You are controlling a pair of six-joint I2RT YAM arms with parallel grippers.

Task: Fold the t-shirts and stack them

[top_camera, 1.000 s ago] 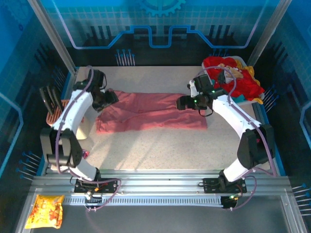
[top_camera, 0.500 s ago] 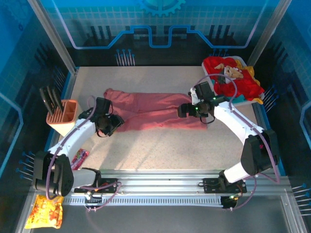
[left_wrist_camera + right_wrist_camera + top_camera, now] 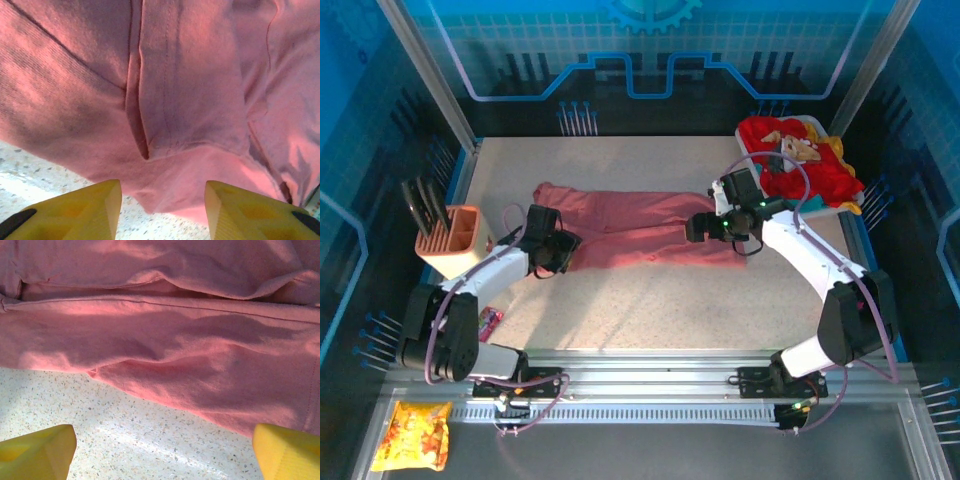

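Your left arm [image 3: 495,268] is lying low, stretching from the near left corner of the desk [image 3: 660,300] to the left end of the pink shirt [image 3: 640,225]. The left claw [image 3: 162,187] is standing half spread. The shirt's folded hem is sitting just at the gap between the yellow fingers [image 3: 100,205], not pinched.

Your right arm [image 3: 805,255] is arching up from the near right corner and bending down over the shirt's right end. The right claw [image 3: 165,440] is gaping wide over bare desk beside the shirt's near edge, gripping nothing.

The shirt is lying rumpled across the middle of the desk, nearer the far edge. In the far right corner the tray [image 3: 844,209] is carrying a heap [image 3: 800,160] of red and yellow shirts. At the left edge the orange holder [image 3: 450,245] is holding dark tools [image 3: 420,205].
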